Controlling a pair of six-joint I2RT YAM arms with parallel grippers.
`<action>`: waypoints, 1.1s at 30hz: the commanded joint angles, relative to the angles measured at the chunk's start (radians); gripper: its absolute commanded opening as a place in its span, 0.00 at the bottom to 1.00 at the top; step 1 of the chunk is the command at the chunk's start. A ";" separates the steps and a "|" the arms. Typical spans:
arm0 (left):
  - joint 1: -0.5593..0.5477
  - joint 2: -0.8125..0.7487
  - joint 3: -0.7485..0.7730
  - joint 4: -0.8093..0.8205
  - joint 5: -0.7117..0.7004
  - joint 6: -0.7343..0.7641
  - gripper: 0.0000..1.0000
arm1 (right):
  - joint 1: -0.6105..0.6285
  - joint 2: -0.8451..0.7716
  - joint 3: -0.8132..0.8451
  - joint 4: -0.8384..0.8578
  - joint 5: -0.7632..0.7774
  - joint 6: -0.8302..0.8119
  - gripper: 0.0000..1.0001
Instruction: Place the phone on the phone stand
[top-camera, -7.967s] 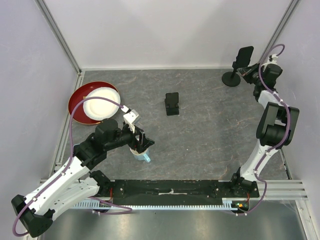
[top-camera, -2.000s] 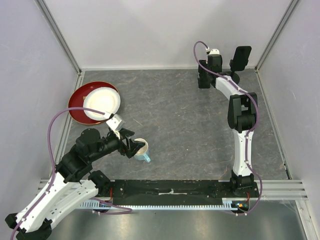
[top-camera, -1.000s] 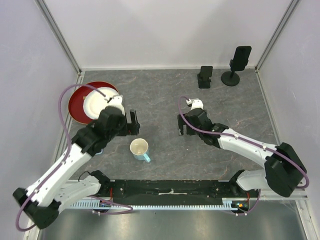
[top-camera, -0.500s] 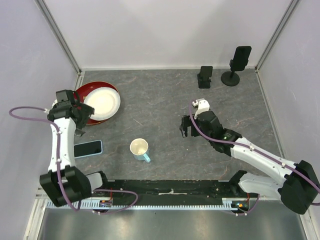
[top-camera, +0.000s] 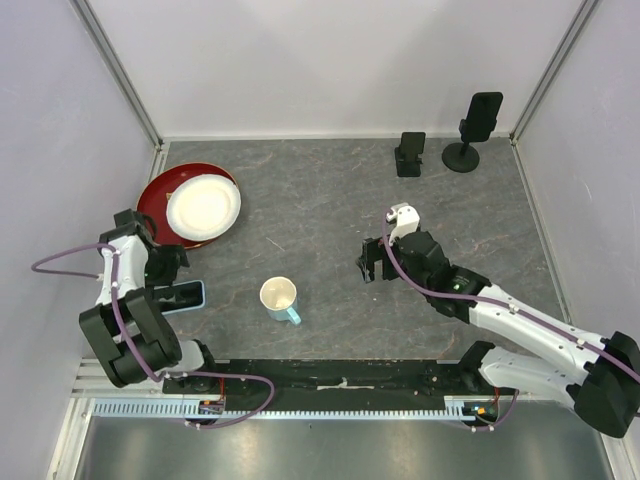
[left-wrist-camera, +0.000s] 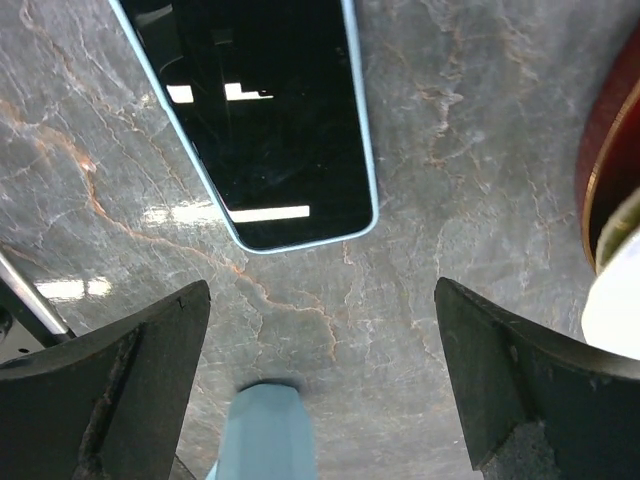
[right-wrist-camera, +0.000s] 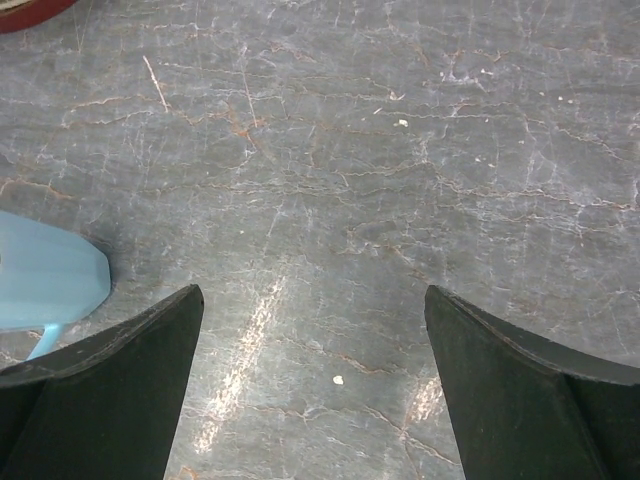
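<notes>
The phone (top-camera: 188, 296), dark-screened with a pale blue edge, lies flat near the table's left front, partly under my left arm. In the left wrist view the phone (left-wrist-camera: 260, 120) lies ahead of the fingertips, untouched. My left gripper (top-camera: 172, 265) (left-wrist-camera: 320, 290) hangs open above bare table. A low black phone stand (top-camera: 410, 153) sits at the back right, beside a taller black stand (top-camera: 472, 128) on a round base. My right gripper (top-camera: 370, 262) (right-wrist-camera: 312, 292) is open over mid-table, holding nothing.
A cream cup (top-camera: 279, 298) with a pale blue outside stands centre front; its blue side (right-wrist-camera: 50, 280) shows left of the right fingers. A white plate (top-camera: 204, 204) rests on a red plate (top-camera: 152, 205) at the left. Grey walls enclose the table.
My left arm has swung from beside the cup to the table's left edge and now hangs by the phone, which has come into view. The right gripper has moved from the back right to mid-table.
</notes>
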 joint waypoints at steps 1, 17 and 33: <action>0.003 0.050 -0.026 0.030 0.000 -0.159 1.00 | 0.021 -0.035 -0.014 0.034 0.070 -0.021 0.98; 0.010 0.097 -0.106 0.057 -0.006 -0.287 0.97 | 0.071 -0.056 -0.017 0.037 0.127 -0.038 0.98; 0.014 0.131 -0.106 0.074 -0.022 -0.297 0.98 | 0.078 -0.056 -0.018 0.040 0.125 -0.040 0.98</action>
